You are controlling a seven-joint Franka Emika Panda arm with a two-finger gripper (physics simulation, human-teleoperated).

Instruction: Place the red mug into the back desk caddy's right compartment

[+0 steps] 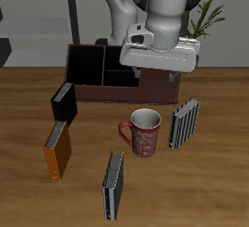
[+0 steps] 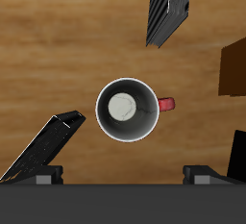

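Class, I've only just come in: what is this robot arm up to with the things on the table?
The gripper hangs above the red mug, which stands upright on the table and is not held. In the wrist view the mug sits directly below, between the open jaws, so a grasp looks likely next. The back desk caddy waits farther back, its right compartment without the mug. Several books stand around the mug.
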